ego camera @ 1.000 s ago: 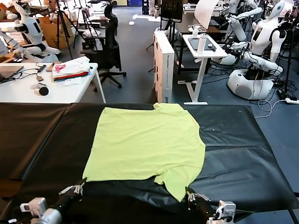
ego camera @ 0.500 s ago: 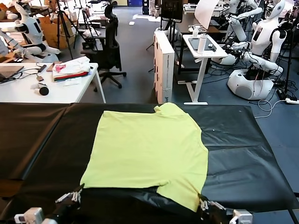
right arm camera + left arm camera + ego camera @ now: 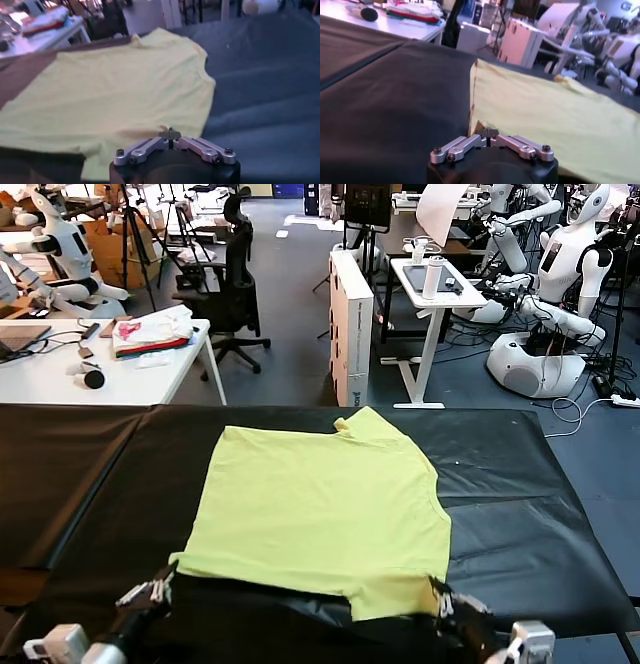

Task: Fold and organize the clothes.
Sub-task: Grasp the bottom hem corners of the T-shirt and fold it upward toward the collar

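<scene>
The clothes are one lime yellow-green T-shirt [image 3: 320, 504] spread flat on the black table [image 3: 530, 494], collar toward the right side. At the near left my left gripper [image 3: 163, 583] is shut on the shirt's near left corner; in the left wrist view its tips [image 3: 487, 133] pinch a small peak of the yellow fabric [image 3: 545, 110]. My right gripper [image 3: 440, 592] is at the near right, shut on the shirt's near right edge by the sleeve. The right wrist view shows its closed tips [image 3: 170, 133] holding a tuft of the shirt [image 3: 110, 85].
Beyond the black table stand a white desk [image 3: 60, 379] with a white, pink and red fabric pile [image 3: 152, 332], an office chair [image 3: 232, 284], a white cabinet [image 3: 352, 324], a small side table [image 3: 435, 284] and other robots [image 3: 560, 294]. The black cover lies wrinkled to the shirt's right.
Both grippers lifted the shirt's near edge. The right gripper moved right, and the near right sleeve went from a narrow point to a broader, squarer edge.
</scene>
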